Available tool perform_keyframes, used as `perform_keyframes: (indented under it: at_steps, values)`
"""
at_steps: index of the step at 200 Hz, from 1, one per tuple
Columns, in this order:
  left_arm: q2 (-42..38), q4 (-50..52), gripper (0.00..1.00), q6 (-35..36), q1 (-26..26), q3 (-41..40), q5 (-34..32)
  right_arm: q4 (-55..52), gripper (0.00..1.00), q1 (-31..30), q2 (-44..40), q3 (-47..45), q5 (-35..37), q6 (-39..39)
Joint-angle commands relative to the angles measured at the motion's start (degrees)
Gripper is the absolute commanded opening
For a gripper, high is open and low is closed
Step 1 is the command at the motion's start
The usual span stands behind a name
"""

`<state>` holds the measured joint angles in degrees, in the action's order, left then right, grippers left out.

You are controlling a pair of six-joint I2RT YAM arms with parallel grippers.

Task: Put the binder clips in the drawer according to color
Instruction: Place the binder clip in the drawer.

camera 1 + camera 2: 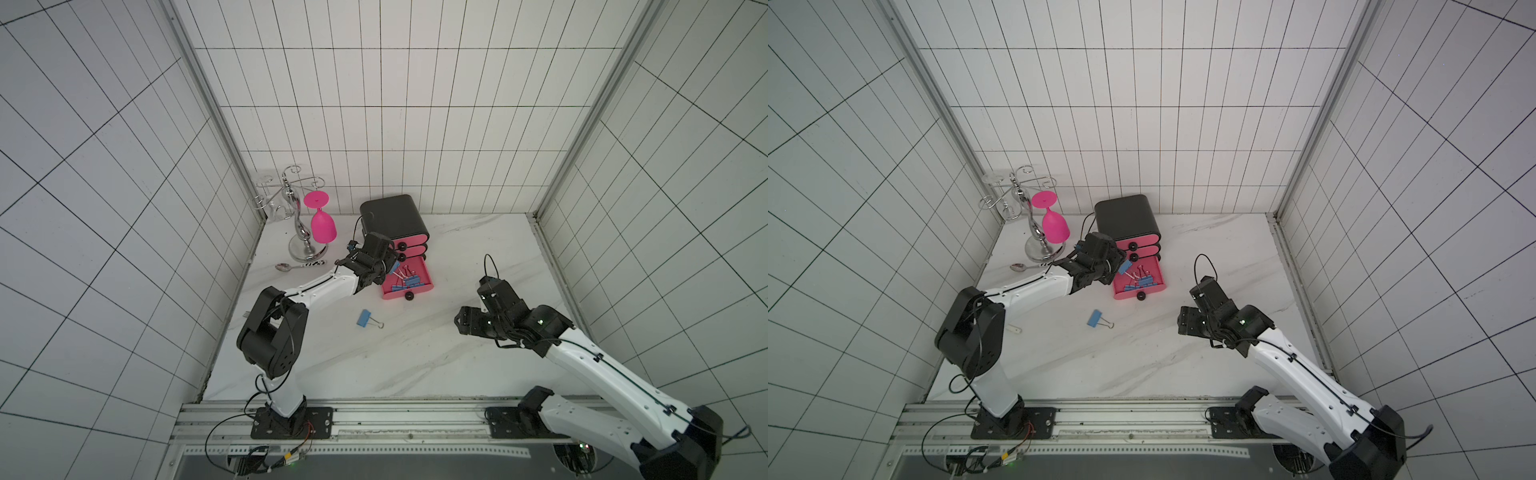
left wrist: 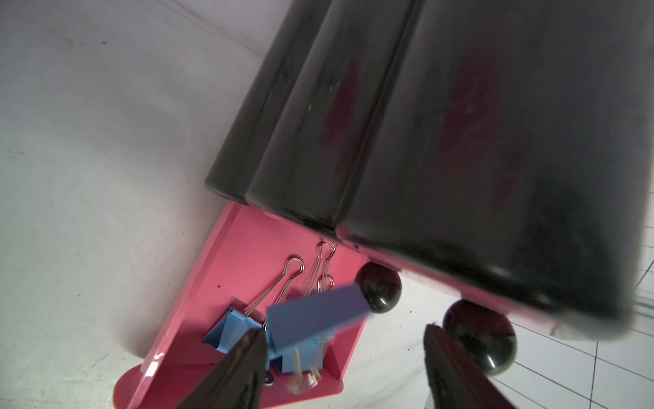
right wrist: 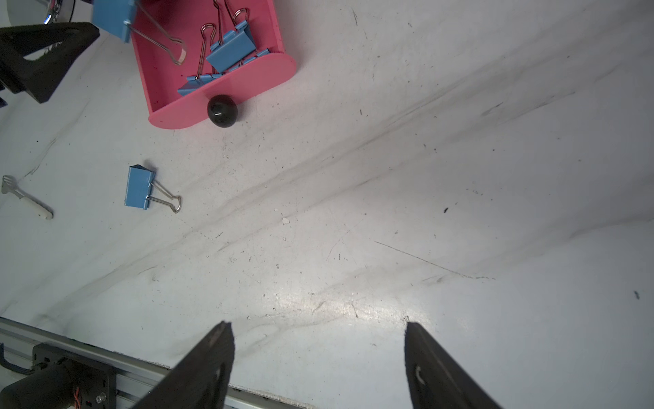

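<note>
Left hand (image 2: 345, 329), jaws apart — blue clip (image 2: 315, 315) beside one finger (image 2: 244, 361), over drawer (image 2: 247, 255)

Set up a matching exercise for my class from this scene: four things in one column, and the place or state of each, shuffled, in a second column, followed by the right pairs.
Column one:
1. lone blue binder clip
2. bottom drawer
3. pink goblet
4. right gripper

Column two:
A. hangs upside down on the silver rack
B. lies on the table
C. pulled out, blue clips inside
D. open, holding nothing

Pairs: 1-B; 2-C; 3-A; 4-D
</note>
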<state>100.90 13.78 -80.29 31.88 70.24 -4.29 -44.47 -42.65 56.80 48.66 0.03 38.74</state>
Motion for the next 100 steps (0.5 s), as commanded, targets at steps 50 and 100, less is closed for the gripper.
perform_keyframes:
  at_steps: [50, 100]
  values:
    - [-10.6, 1.2, 0.87, 2.4, 1.2, -4.3, -0.2, -1.7, 0.80, 0.7, 3.8, 7.1, -0.4, -5.4]
    - [-29.6, 17.3, 0.87, 11.9, 0.4, -10.5, 0.5, -0.7, 0.79, 0.6, 12.2, 13.2, -5.7, -11.0]
